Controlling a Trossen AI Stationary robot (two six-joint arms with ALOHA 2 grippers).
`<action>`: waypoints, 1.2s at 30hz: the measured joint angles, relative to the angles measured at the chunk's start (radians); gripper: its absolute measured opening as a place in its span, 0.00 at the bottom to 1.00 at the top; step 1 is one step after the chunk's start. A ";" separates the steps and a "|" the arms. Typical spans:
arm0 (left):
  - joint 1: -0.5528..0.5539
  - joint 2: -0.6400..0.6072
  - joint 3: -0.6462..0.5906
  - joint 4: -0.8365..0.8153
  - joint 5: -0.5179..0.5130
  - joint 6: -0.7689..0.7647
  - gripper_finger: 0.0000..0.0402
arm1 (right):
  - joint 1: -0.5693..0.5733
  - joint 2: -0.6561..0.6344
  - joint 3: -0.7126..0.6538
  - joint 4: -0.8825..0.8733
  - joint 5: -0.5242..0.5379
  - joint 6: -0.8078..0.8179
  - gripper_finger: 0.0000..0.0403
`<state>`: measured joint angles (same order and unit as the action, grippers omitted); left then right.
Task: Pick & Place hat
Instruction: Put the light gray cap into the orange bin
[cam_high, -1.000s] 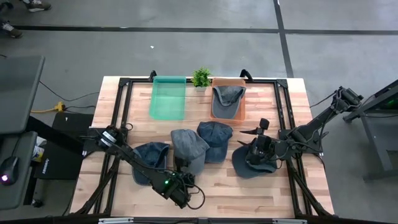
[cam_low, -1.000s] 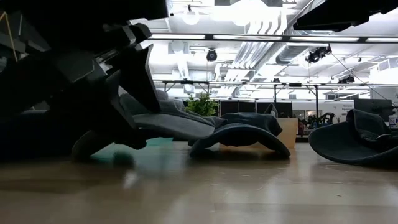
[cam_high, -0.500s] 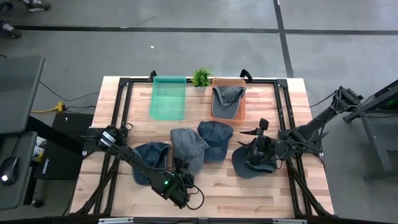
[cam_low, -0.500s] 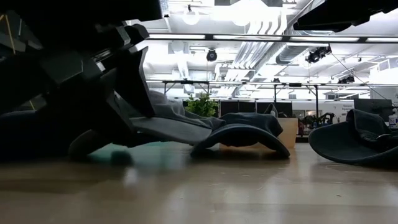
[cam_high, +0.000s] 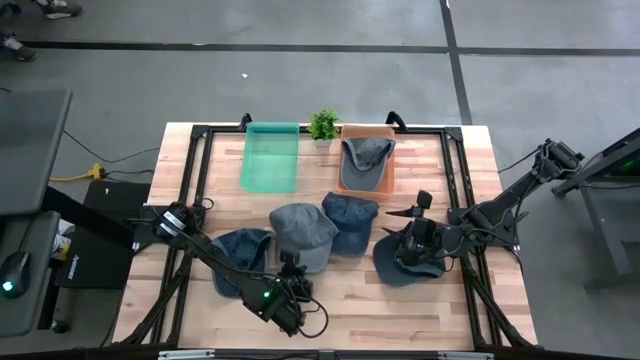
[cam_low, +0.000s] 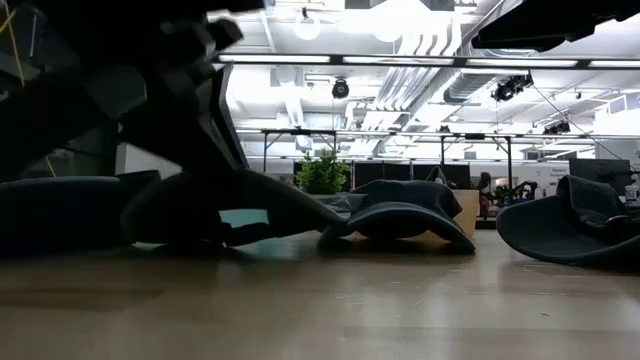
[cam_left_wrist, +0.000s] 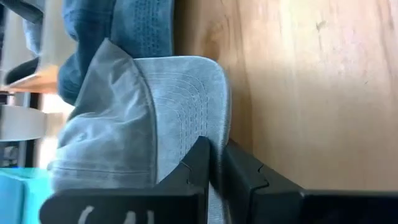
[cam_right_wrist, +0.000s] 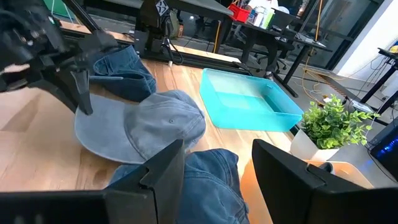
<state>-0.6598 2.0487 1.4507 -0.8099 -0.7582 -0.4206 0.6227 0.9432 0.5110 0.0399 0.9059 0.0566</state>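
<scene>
A grey cap (cam_high: 303, 233) lies mid-table, crown toward the far side and brim toward the near edge. My left gripper (cam_high: 292, 266) stands at the near end of that brim and is shut on it (cam_left_wrist: 217, 167). Beside the grey cap lie a blue cap (cam_high: 245, 250) on the left and another (cam_high: 351, 220) on the right. My right gripper (cam_high: 416, 238) hangs open (cam_right_wrist: 217, 180) above a third blue cap (cam_high: 402, 265), which lies crown down at the right, and touches nothing. My left gripper pinches the near edge of the grey cap's brim (cam_left_wrist: 219, 140) between its two fingers (cam_left_wrist: 200, 163). The fingers come from the table's near side, slanting down. The crown (cam_right_wrist: 168, 121) rests on the table, and the brim rises a little toward the fingers.
At the far edge stand a green bin (cam_high: 272, 156), a small potted plant (cam_high: 323, 124) and an orange bin (cam_high: 367, 172) with a grey cap inside. A black frame (cam_high: 455, 190) runs round the table. Bare wood lies along the near edge (cam_high: 400, 320).
My left gripper has shut on the grey cap's brim, which before lay between its open fingers. The cap has bunched slightly toward the far side, nudging the blue cap to its right. My right arm has kept still.
</scene>
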 joint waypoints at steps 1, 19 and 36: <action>-0.007 0.000 0.021 -0.036 -0.001 -0.004 0.05 | 0.000 0.000 0.000 0.000 0.000 0.000 0.46; -0.028 0.003 0.451 -0.507 -0.235 -0.082 0.02 | 0.000 0.000 0.000 0.000 0.000 0.036 0.46; 0.001 0.000 0.520 -0.577 -0.717 -0.372 0.02 | 0.000 0.000 0.000 -0.004 -0.162 0.336 0.46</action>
<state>-0.6588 2.0483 1.9705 -1.3872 -1.4755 -0.7927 0.6224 0.9432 0.5110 0.0362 0.7436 0.3928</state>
